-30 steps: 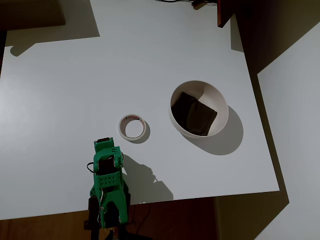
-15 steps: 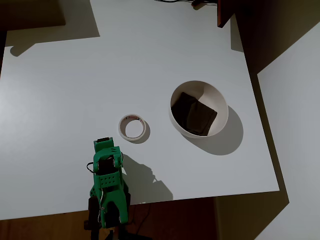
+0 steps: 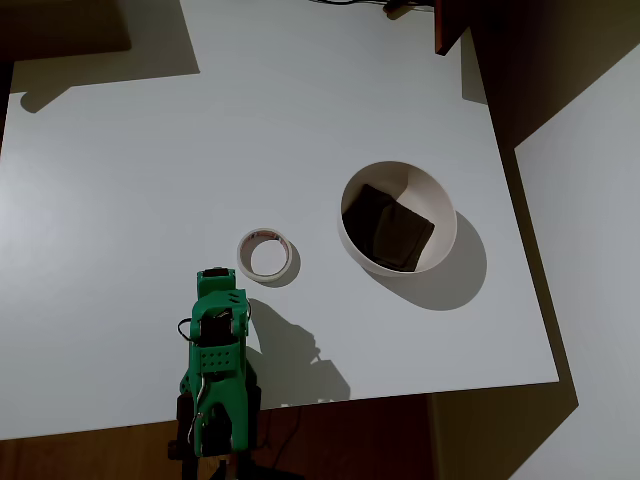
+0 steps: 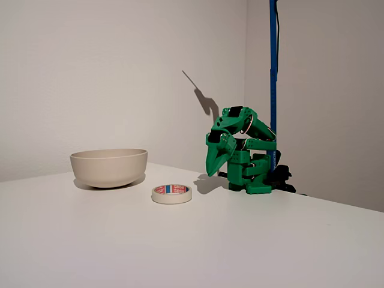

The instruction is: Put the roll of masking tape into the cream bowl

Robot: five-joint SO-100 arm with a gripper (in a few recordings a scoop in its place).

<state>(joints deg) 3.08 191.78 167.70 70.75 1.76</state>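
The roll of masking tape (image 3: 265, 255) lies flat on the white worktop (image 3: 130, 170), at about nine o'clock from the cream bowl (image 3: 443, 215) and apart from it. It looks light and stiff; pinching one wall through the hole should suit. The green arm's fingers (image 4: 215, 165) hang near it, empty and seemingly pressed together. Open worktop surrounds everything.

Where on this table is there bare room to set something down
In the overhead view the whole upper-left of the white table is bare, above the roll of masking tape and left of the cream bowl. The strip right of the green arm, below the bowl, is free too. It is tightest between the gripper and the tape.
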